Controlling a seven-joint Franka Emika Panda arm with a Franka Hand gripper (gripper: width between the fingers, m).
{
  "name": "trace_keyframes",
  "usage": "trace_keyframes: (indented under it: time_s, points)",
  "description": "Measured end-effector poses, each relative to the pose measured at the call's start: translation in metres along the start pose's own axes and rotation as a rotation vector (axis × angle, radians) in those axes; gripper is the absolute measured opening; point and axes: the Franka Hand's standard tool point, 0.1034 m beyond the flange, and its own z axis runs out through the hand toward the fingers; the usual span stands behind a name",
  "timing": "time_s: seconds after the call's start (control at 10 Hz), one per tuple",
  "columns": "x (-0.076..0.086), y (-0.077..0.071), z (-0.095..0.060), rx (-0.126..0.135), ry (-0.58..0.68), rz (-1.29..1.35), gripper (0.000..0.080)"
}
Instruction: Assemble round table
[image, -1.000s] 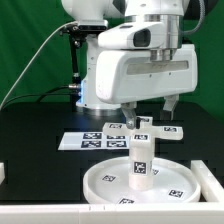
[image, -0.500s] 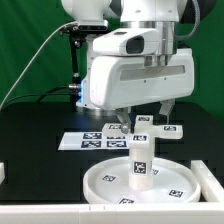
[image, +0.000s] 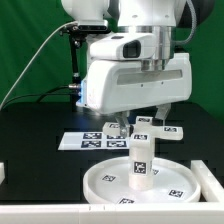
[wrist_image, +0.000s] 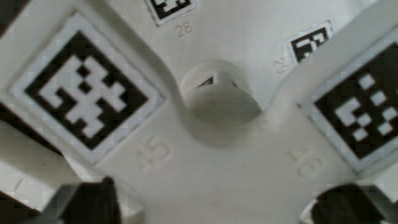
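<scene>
The large round disc (image: 110, 185) lies at the front of the black table. The short cylindrical leg (image: 139, 158) stands upright on its middle. On top of the leg sits the cross-shaped foot (image: 168, 131). My gripper (image: 138, 122) hangs low over the foot, open and holding nothing. In the wrist view the foot's hub (wrist_image: 217, 96) fills the picture with tagged arms around it. The gripper (wrist_image: 222, 205) has dark fingertips (wrist_image: 80, 205) set wide apart on either side of the foot. I cannot tell whether they touch it.
The marker board (image: 88, 140) lies flat just to the exterior view's left of the foot. A white block (image: 3, 172) sits at the table's left edge and a white rail (image: 60, 212) runs along the front. A green curtain hangs behind.
The arm has moved toward the exterior view's left and come down a little over the foot. The disc, leg and foot have not moved.
</scene>
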Motion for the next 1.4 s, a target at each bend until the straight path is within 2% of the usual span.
trace_keyframes:
  time_s: [0.1, 0.4, 0.5, 0.6, 0.7, 0.9, 1.3, 1.4]
  points:
    - [-0.0003, -0.0001, 0.0001, 0.001, -0.001, 0.000, 0.0438]
    - [-0.0003, -0.0004, 0.0002, 0.003, -0.001, 0.067, 0.0438]
    - [-0.0007, 0.0005, 0.0008, -0.007, 0.016, 0.172, 0.0438]
    - [-0.0039, 0.0009, 0.0010, -0.028, 0.060, 0.261, 0.0438]
    - [-0.0044, 0.0012, 0.0010, -0.033, 0.084, 0.359, 0.0438]
    - [-0.0044, 0.0000, 0.0012, -0.013, 0.109, 0.636, 0.0439]
    - [-0.0039, -0.0004, 0.0009, 0.004, 0.112, 0.857, 0.0440]
    - [-0.0038, -0.0006, 0.0008, 0.015, 0.114, 0.960, 0.0440]
